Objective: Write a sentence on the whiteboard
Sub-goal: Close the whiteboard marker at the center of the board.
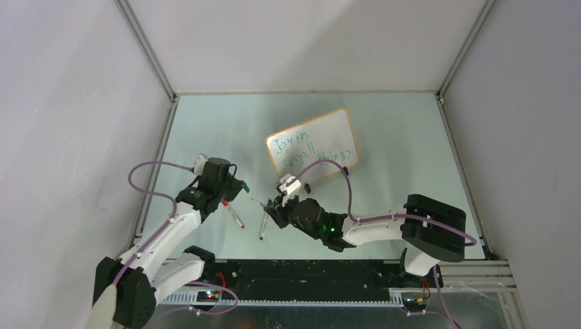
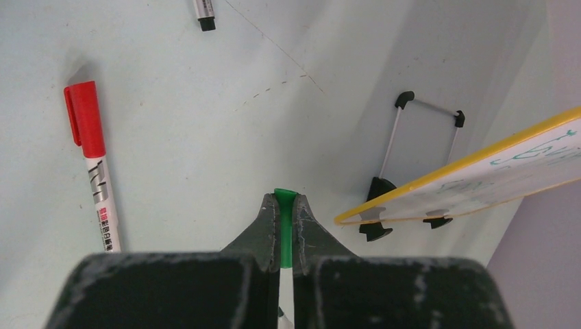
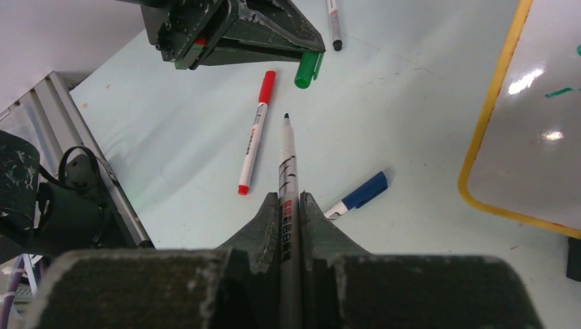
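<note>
Two grippers are closed, each on its own thing. The right gripper (image 3: 290, 200) pinches the barrel of an uncapped marker (image 3: 286, 154). The marker's long axis runs straight out from the jaws, and its dark tip points toward the left gripper (image 2: 283, 200). The jaws of the left gripper are pressed on a green cap (image 2: 283, 233). On the table (image 1: 397, 137) between and beside them lie a red-capped marker (image 3: 253, 140) and a blue-capped marker (image 3: 360, 194), both apart from the fingers. Farther away, near the middle of the table and beyond the right gripper, stands the whiteboard (image 1: 329, 133). Its long axis goes from left to right, with the right end farther from the arms. The sentence (image 1: 291, 142) is in green, in two lines along this axis, rising to the right.
</note>
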Motion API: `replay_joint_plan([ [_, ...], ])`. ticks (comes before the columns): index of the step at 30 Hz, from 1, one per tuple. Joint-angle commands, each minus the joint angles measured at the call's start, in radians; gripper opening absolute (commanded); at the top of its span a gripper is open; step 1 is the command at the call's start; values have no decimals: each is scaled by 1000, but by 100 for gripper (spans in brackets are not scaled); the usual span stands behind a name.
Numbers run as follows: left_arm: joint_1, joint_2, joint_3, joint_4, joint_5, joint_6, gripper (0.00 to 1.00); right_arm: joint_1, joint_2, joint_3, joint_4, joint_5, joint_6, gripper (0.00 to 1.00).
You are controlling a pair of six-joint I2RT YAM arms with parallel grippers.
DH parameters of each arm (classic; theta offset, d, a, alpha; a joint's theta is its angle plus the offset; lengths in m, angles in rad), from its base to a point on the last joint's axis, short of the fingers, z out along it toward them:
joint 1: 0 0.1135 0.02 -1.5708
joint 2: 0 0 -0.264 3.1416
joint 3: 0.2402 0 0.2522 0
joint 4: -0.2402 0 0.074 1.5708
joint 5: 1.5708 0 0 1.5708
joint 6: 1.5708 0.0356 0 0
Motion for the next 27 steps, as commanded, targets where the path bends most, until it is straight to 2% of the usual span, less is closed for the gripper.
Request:
replay_joint_plan([
  [1,7,15,4,27,21,18,0,-9,-13,48,0,-18,8,0],
  [27,12,-38,-22,36,29,11,0,-29,26,96,-41,-33,20,0],
])
